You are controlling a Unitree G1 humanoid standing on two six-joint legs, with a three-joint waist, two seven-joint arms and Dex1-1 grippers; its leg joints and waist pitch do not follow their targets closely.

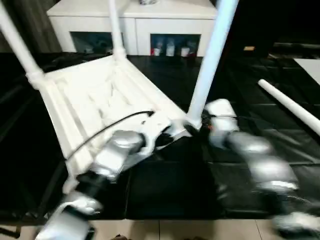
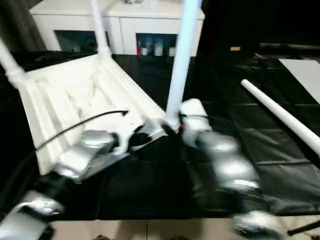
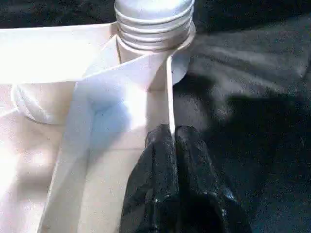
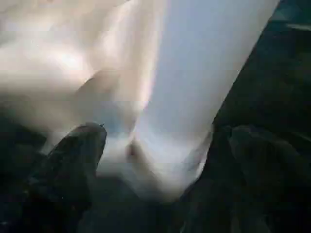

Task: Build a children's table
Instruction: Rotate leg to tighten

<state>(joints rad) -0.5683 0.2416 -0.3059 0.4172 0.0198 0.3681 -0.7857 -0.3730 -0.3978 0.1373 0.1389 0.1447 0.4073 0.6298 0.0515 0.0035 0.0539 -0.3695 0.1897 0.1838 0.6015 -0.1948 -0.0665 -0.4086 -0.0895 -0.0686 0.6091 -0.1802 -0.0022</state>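
The children's table lies upside down on the black mat, its ribbed white underside facing up. Three white legs stand in corner sockets: one at the far left, one at the back and one at the near right. Another leg lies loose on the mat to the right. My left gripper is shut on the tabletop's thin rim wall, just beside the near-right socket. My right gripper is open, one finger on each side of the near-right leg's base.
A white cabinet with open shelves stands behind the mat. A flat white board lies at the far right. The black mat ends at a light floor along the near edge.
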